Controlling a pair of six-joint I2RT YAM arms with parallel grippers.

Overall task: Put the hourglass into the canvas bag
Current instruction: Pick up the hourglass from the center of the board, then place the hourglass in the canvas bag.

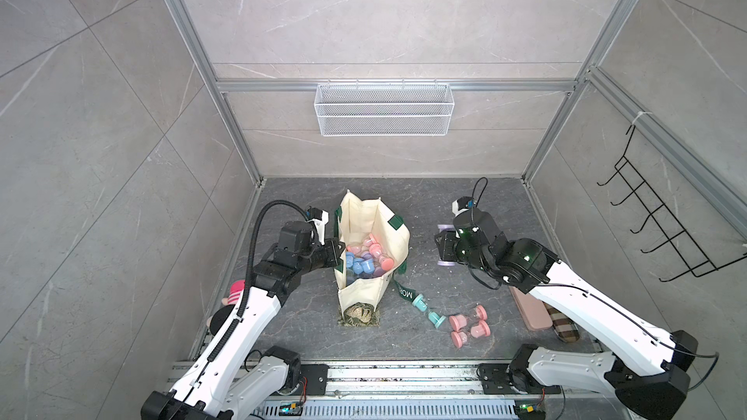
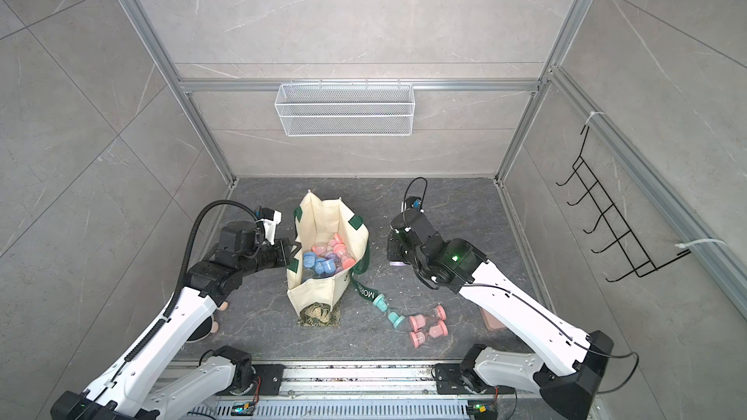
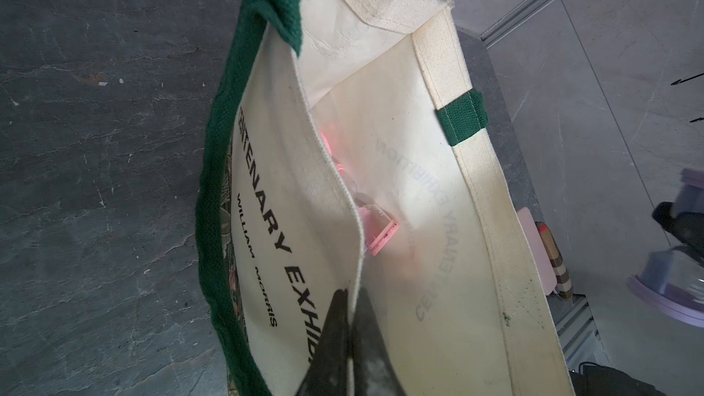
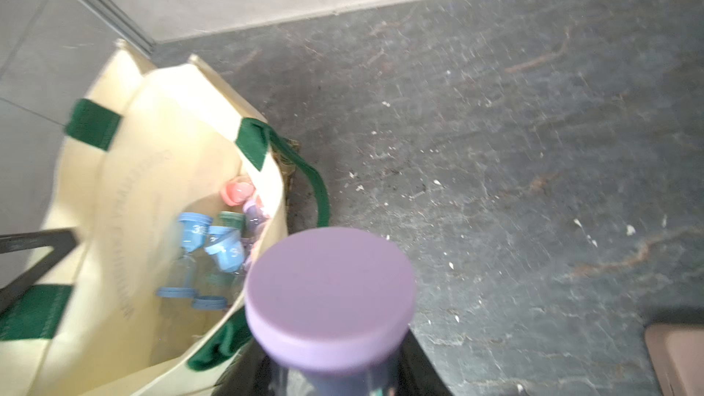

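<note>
The cream canvas bag (image 1: 359, 206) (image 2: 323, 212) with dark green straps stands open mid-table in both top views. Several pink, blue and purple hourglasses (image 1: 366, 260) lie inside it. My left gripper (image 1: 335, 252) (image 3: 352, 295) is shut on the bag's left rim (image 3: 343, 184), with the fabric edge pinched between its fingers. My right gripper (image 1: 442, 246) (image 4: 331, 375) is shut on a purple hourglass (image 4: 329, 295) (image 1: 446, 263), held above the table just right of the bag. A teal hourglass (image 1: 424, 309) and pink hourglasses (image 1: 471, 325) lie on the table in front.
A flat pink case (image 1: 529, 309) and a plaid item (image 1: 560, 325) lie under my right arm. A plush toy (image 1: 234, 292) sits at the left edge. A patterned cloth (image 1: 357, 313) lies by the bag's front. A wire basket (image 1: 384, 109) and black hook rack (image 1: 663, 228) hang on the walls.
</note>
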